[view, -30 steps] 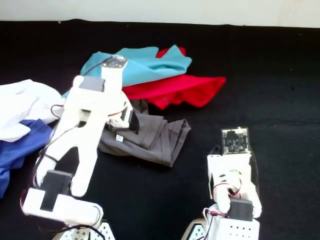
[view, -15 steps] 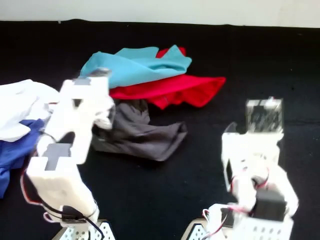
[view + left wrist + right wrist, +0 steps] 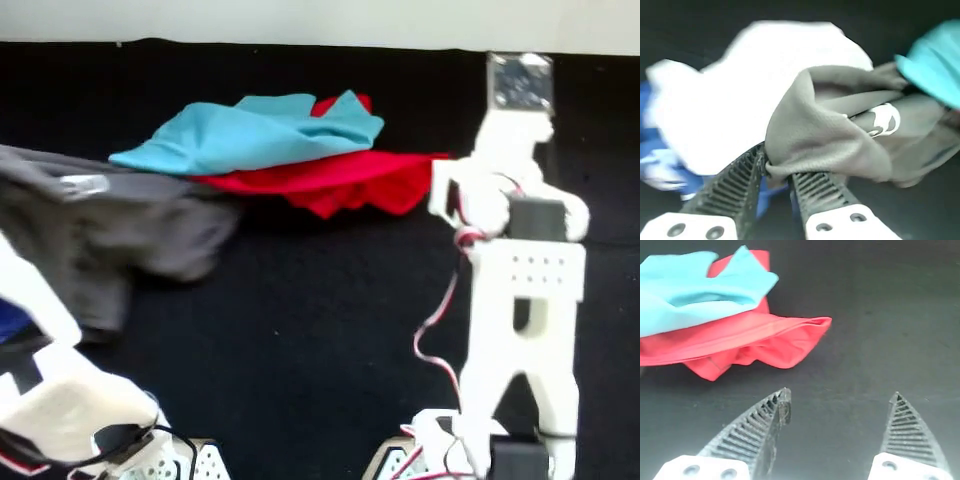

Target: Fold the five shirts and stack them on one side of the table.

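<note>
Grey shirt (image 3: 830, 135): a bunched fold is pinched between the two ribbed fingers of the left pincer (image 3: 775, 172), which are pressed together on the cloth; in the high view the shirt hangs in loose folds at the left side of the desk (image 3: 330, 330). White shirt (image 3: 740, 90): a crumpled heap lying beneath and behind the grey shirt in the left wrist view. Blue shirt (image 3: 655, 150): partly showing at the edge of the white shirt, touching it. Teal shirt (image 3: 250, 135): spread flat toward the far side of the desk, lying on top of the red shirt (image 3: 340, 180), whose folded edge sticks out from under it toward the right arm (image 3: 520, 250). Right pincer (image 3: 840, 400): spread wide and holding nothing, poised above bare black desk just beside the near edge of the red shirt. Right arm: raised upright at the right side of the desk, near the red shirt's tip.
</note>
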Tool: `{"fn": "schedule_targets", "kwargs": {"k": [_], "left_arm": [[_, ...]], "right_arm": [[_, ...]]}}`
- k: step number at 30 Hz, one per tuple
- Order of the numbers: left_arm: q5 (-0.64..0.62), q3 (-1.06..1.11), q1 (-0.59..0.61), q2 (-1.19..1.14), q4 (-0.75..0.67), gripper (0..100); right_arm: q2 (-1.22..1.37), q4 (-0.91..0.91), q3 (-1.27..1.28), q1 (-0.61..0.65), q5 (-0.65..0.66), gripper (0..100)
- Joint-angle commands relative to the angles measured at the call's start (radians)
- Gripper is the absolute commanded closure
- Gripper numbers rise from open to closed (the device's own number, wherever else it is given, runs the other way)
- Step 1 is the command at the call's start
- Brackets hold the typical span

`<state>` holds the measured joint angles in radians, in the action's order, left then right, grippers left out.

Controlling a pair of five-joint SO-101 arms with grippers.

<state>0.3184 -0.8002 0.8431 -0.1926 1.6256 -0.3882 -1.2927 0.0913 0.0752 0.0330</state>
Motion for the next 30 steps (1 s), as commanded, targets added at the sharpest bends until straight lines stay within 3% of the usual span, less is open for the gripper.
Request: {"fn": "schedule_targets", "kwargs": {"k": [1,6,12,16,19,24,27,30], "left_arm": [[0.032,-0.099,0.104,0.019,-0.095,99],[0.031,-0.101,0.177,-0.013,-0.196,98],[0.023,-0.11,0.206,0.021,-0.301,80],[-0.098,-0.111,0.189,0.05,-0.298,75],[-0.158,-0.11,0.076,0.048,-0.276,71],[-0.169,-0.044,-0.283,-0.03,-0.124,70],[-0.184,0.022,-0.464,-0.15,-0.126,70],[-0.287,0.028,-0.578,-0.309,-0.212,70]], "right_arm": [[0.074,-0.035,-0.105,0.051,-0.009,69.8],[0.134,-0.035,-0.143,0.102,-0.009,69.8],[0.211,-0.033,-0.153,0.119,-0.009,69.8],[0.24,-0.033,-0.153,0.119,-0.008,69.8],[0.252,-0.033,-0.153,0.119,-0.008,69.8],[0.265,-0.036,-0.147,0.119,-0.006,69.8],[0.265,-0.041,-0.145,0.119,-0.006,69.8],[0.259,-0.051,-0.142,0.116,-0.006,69.8]]}}
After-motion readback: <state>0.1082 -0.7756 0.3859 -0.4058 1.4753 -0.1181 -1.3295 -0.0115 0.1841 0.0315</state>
